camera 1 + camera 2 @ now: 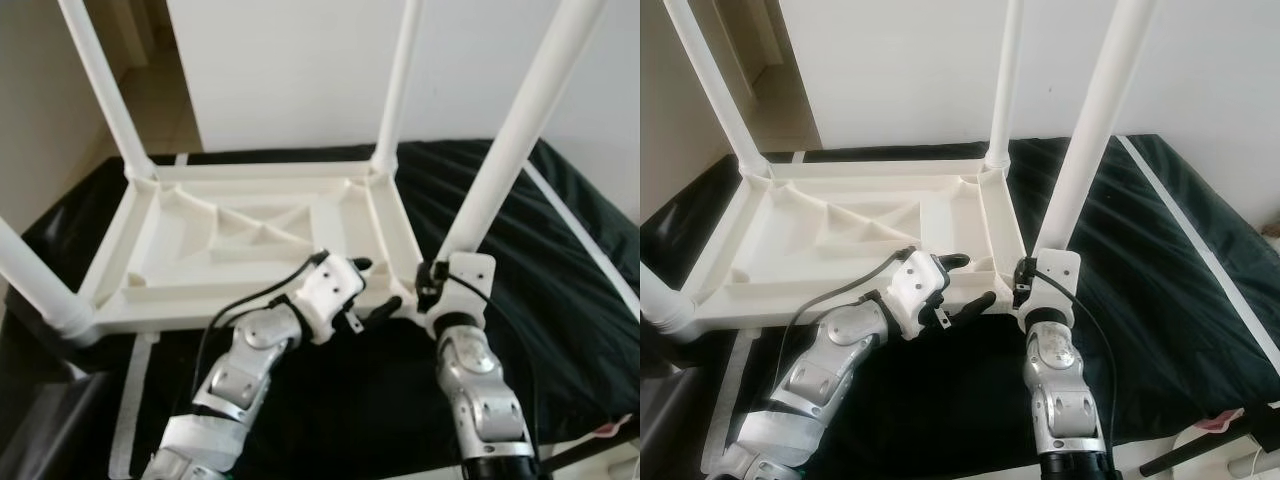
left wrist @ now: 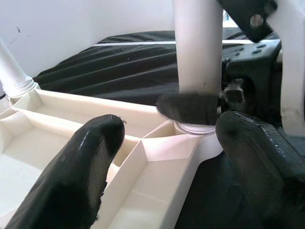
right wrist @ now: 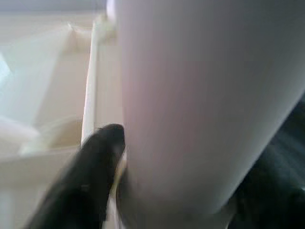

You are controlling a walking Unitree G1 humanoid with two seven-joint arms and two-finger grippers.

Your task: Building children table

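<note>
My right tool (image 1: 1032, 300) pinches the leg (image 1: 1090, 130); my left tool (image 1: 965, 283), spread, straddles the table's (image 1: 840, 240) rim beside it.

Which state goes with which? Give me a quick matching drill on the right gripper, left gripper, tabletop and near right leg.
Things:
1. right gripper
2. left gripper
3. tabletop
4. near right leg

States:
A. lies upside down on the black cover
B. stands up from the near right corner socket
C. fingers spread, over the tabletop's near right corner
D. closed around the base of a leg

Pairs: 1-D, 2-C, 3-A, 4-B
</note>
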